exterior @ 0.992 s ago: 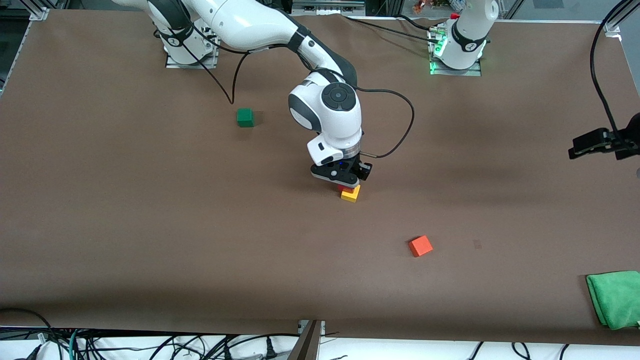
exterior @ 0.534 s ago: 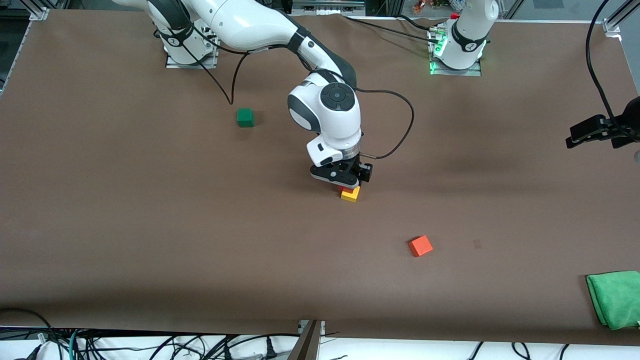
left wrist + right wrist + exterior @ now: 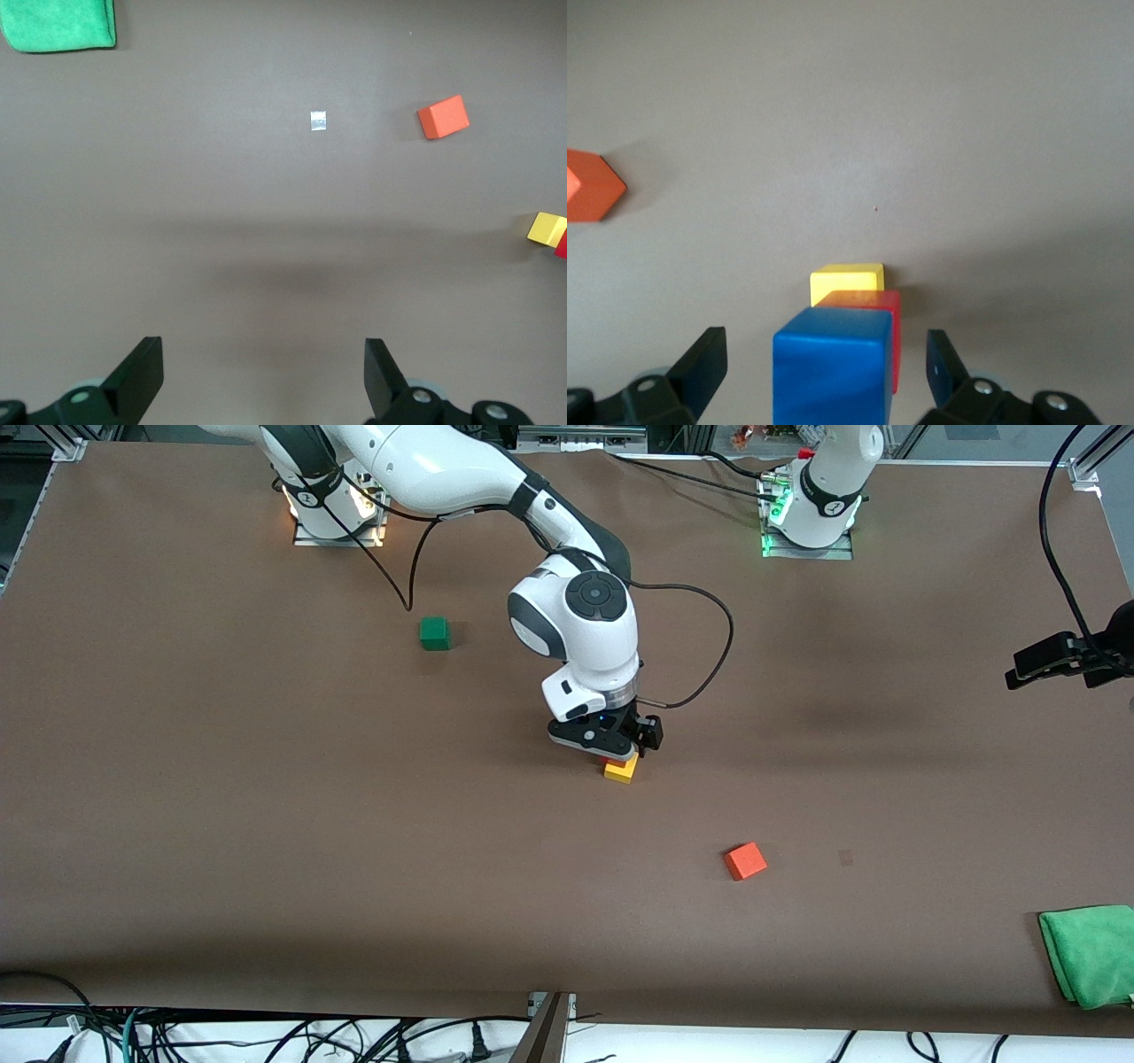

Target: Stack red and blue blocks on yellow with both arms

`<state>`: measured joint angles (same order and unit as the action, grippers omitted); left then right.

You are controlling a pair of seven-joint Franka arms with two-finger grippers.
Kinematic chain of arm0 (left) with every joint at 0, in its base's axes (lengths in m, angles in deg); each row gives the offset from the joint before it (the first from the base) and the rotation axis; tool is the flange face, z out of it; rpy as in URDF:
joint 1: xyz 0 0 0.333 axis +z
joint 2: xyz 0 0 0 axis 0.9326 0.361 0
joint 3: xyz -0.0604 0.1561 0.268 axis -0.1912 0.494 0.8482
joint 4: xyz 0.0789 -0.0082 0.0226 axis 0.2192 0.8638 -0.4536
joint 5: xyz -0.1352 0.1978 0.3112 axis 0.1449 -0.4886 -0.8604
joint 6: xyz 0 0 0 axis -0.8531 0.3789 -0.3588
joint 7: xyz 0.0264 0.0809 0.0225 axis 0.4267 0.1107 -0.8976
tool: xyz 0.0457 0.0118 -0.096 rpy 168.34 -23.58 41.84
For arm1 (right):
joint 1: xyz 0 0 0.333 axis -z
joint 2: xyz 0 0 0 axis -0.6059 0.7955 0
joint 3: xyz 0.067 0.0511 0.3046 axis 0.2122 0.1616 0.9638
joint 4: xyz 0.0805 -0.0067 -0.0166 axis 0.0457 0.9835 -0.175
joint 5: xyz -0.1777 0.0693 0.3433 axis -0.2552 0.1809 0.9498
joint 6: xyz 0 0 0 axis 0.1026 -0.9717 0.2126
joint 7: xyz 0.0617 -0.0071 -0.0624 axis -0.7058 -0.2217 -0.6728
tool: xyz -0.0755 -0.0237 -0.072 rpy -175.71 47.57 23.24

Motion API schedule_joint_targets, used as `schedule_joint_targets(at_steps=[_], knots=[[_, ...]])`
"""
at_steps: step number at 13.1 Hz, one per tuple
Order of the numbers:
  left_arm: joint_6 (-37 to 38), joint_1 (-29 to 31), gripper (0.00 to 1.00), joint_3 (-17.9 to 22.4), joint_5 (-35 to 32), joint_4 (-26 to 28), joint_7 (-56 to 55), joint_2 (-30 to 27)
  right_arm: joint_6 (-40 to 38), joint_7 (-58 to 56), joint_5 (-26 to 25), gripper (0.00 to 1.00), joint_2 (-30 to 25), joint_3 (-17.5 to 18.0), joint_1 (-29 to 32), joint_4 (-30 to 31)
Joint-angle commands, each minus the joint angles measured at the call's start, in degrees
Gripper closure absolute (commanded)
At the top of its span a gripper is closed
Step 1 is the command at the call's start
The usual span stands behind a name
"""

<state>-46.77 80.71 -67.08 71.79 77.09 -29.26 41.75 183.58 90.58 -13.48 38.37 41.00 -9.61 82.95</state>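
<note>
The yellow cube (image 3: pixel 621 771) sits mid-table with the red block (image 3: pixel 607 760) on it. In the right wrist view the blue block (image 3: pixel 833 372) stands on the red block (image 3: pixel 893 345), which stands on the yellow cube (image 3: pixel 846 276). My right gripper (image 3: pixel 611 746) is right over this stack and hides the blue block in the front view. It is open, with a gap between each finger (image 3: pixel 702 361) and the blue block. My left gripper (image 3: pixel 1054 664) is open and empty (image 3: pixel 264 372), high over the left arm's end of the table.
An orange-red cube (image 3: pixel 745 861) lies nearer the front camera than the stack, toward the left arm's end. A dark green cube (image 3: pixel 434 633) lies toward the right arm's base. A green cloth (image 3: pixel 1090 952) lies at the table's corner. A small mark (image 3: pixel 846 857) is on the table.
My right gripper has risen very slightly over the stack. My left gripper has shifted up a little in the front view. The cubes have not moved.
</note>
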Motion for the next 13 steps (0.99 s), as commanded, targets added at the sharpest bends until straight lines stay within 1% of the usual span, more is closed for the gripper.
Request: schedule_joint_targets(at_steps=[1, 3, 5, 7, 8, 9, 10, 11, 13], knots=[[-0.3, 0.1, 0.0, 0.3, 1.2, -0.3, 0.7, -0.1, -6.7, 0.0, 0.3, 0.01, -2.2, 0.8, 2.7, -5.3], [-0.2, 0.0, 0.0, 0.3, 1.1, -0.3, 0.7, 0.0, -10.3, -4.5, 3.8, 0.01, -6.6, 0.8, 5.4, -5.5], [-0.2, 0.1, 0.0, 0.2, 0.8, -0.4, 0.7, 0.3, -16.2, -12.0, 6.5, 0.0, -11.4, 0.7, 10.1, -5.1], [-0.2, 0.1, 0.0, 0.3, 1.0, -0.4, 0.6, 0.2, -21.4, -18.3, 11.8, 0.0, -16.3, 0.4, 16.2, -2.4], [-0.2, 0.0, 0.0, 0.2, 1.0, -0.4, 0.6, 0.3, -25.8, -22.2, 13.3, 0.0, -18.1, 0.3, 18.5, -1.8], [-0.2, 0.0, 0.0, 0.2, 0.9, -0.4, 0.6, 0.3, -31.2, -25.7, 13.2, 0.0, -20.4, 0.1, 19.9, -1.0], [-0.2, 0.1, 0.0, 0.2, 0.9, -0.4, 0.6, 0.3, -33.7, -27.2, 12.9, 0.0, -22.9, -1.0, 20.5, 0.4], [-0.2, 0.2, 0.0, 0.3, 0.8, -0.4, 0.6, 0.3, -35.0, -29.0, 13.0, 0.0, -26.3, -3.3, 20.6, 4.1], [-0.2, 0.2, 0.0, 0.3, 0.7, -0.4, 0.6, 0.2, -34.4, -38.5, 13.1, 0.0, -34.0, -7.1, 20.7, 14.3]])
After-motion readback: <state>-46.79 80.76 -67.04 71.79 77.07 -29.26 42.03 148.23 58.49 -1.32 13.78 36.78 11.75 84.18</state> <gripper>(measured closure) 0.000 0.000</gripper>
